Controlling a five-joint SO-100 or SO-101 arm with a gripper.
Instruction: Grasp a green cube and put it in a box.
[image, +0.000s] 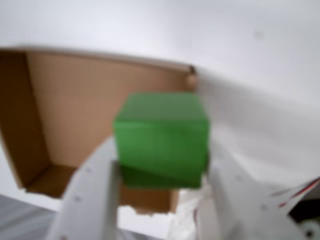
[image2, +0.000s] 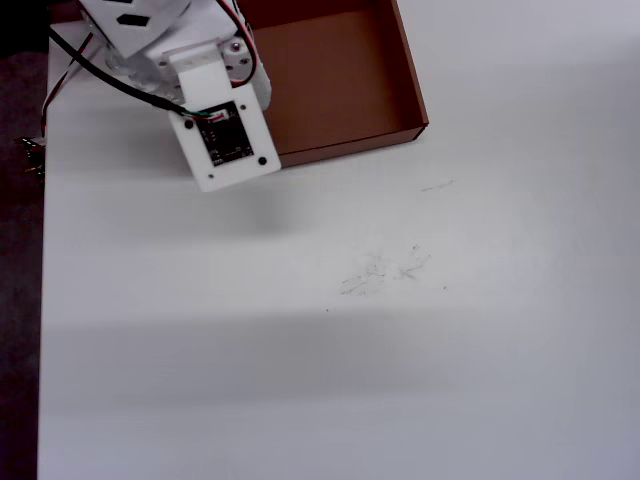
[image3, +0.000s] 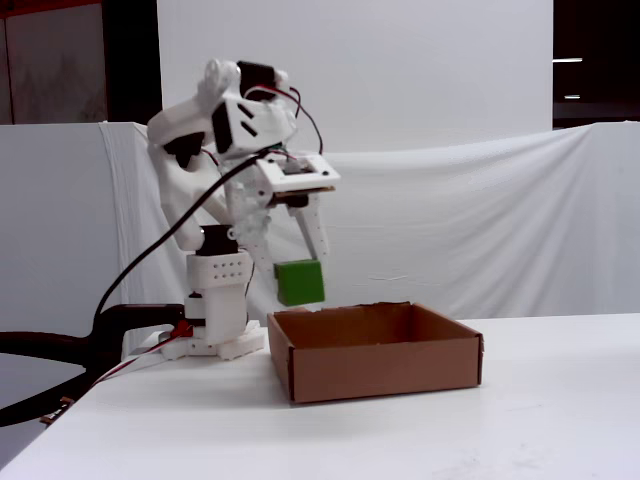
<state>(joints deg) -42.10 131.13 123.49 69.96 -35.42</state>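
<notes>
Your gripper (image3: 298, 282) is clamped on the green cube (image3: 299, 282), one white finger (image: 95, 197) on each side of it in the wrist view, and in the fixed view the cube hangs in the air just above the near-left part of the box (image3: 375, 365). Around it you have the white table (image2: 400, 330) with faint scuff marks (image2: 385, 268) well clear of the box, and a white cloth backdrop (image3: 480, 220) behind. The cube is bright green with a darker underside, slightly tilted and blurred in the wrist view (image: 161, 140).
</notes>
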